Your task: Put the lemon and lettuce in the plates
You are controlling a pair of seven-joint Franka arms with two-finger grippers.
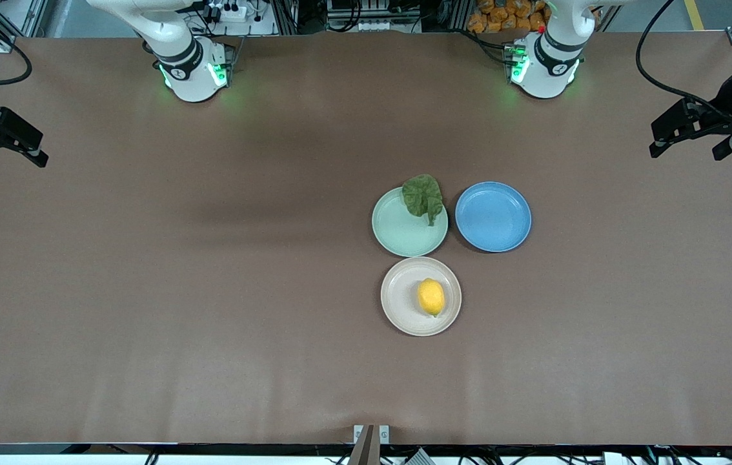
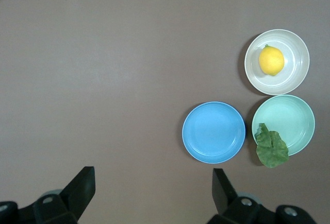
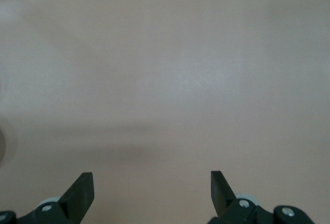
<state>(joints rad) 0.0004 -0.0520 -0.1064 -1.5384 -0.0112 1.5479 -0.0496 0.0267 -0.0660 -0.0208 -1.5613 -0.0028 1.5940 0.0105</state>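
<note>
Left gripper (image 1: 689,145) hovering wide open over the table's left-arm end, right gripper (image 1: 8,150) waiting open and empty, crinkled lettuce (image 1: 423,196) draping the round mint plate (image 1: 401,229) rim, smooth oval lemon (image 1: 431,296) sitting in the beige plate (image 1: 398,297), glossy blue plate (image 1: 493,216) lying beside.

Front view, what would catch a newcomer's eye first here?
Three plates cluster mid-table. The bright lemon sits in the beige plate, nearest the front camera. The lettuce drapes over the rim of the mint plate, partly on it; the blue plate beside it holds nothing. Both arms wait: left end effector and right end effector hang open at their own table ends.
</note>
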